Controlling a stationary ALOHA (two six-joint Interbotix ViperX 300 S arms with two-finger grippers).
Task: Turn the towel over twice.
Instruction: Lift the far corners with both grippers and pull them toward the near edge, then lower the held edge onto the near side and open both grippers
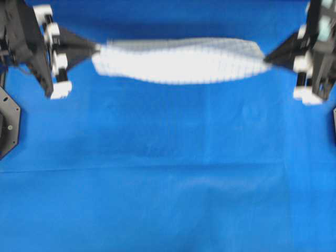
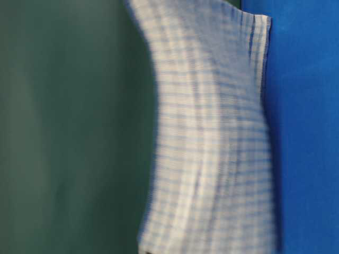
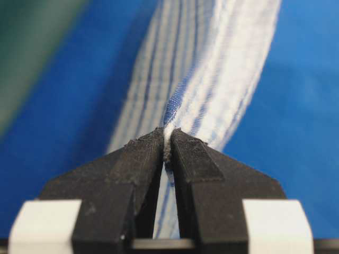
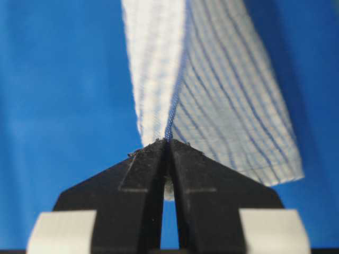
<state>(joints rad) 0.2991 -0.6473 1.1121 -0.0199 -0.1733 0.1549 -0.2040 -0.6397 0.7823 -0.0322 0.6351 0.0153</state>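
The towel (image 1: 181,60), white with thin blue stripes, hangs stretched in the air between my two grippers at the far side of the table, its image blurred. My left gripper (image 1: 96,48) is shut on its left corner and my right gripper (image 1: 266,59) is shut on its right corner. In the left wrist view the black jaws (image 3: 168,138) pinch the hem, and the towel (image 3: 212,69) runs away as a folded band. The right wrist view has the jaws (image 4: 167,142) closed on the blue edge, with the towel (image 4: 222,95) fanning out beyond. The table-level view shows the towel (image 2: 212,137) hanging down.
A plain blue tablecloth (image 1: 168,184) covers the whole table below the towel. A black mount (image 1: 8,121) sits at the left edge. The arm bodies stand at the far left (image 1: 26,42) and far right (image 1: 317,47) corners.
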